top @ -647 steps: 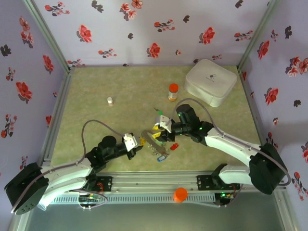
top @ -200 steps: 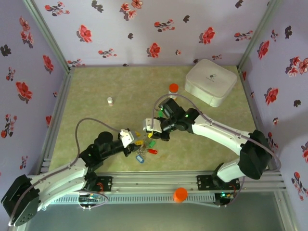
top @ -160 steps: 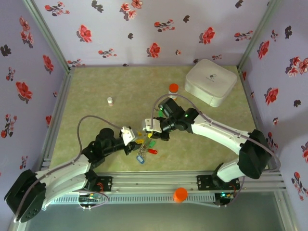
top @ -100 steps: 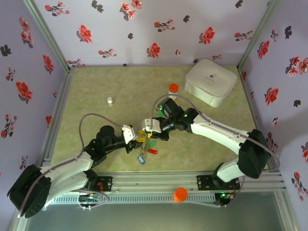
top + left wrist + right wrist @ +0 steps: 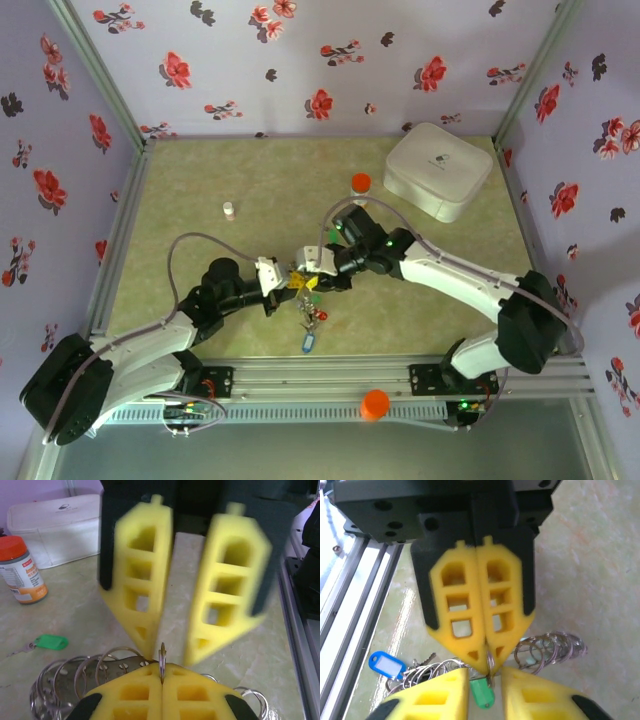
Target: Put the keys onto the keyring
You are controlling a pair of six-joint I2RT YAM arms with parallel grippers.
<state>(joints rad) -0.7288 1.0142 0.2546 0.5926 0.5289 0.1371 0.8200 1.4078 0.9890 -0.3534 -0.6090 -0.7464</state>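
Mottled green tabletop (image 5: 250, 180), ring-steadying step: the thin dark-grey metal keyring (image 5: 161, 656) is clamped by the left gripper (image 5: 161, 674). The right gripper (image 5: 484, 676) is held apart. Closing the right gripper on the keyring is judged next.

This was a robot test booth in a lab, not a home. Walls (image 5: 300, 60) of lilac flowered paper stood in a bare metal frame (image 5: 96, 70) around a green table (image 5: 250, 170). Two white robot arms (image 5: 460, 285) were bolted to a metal rail (image 5: 320, 380) at its near edge.

Left hand (image 5: 161, 692) newly clamped on keyring (image 5: 161, 659)
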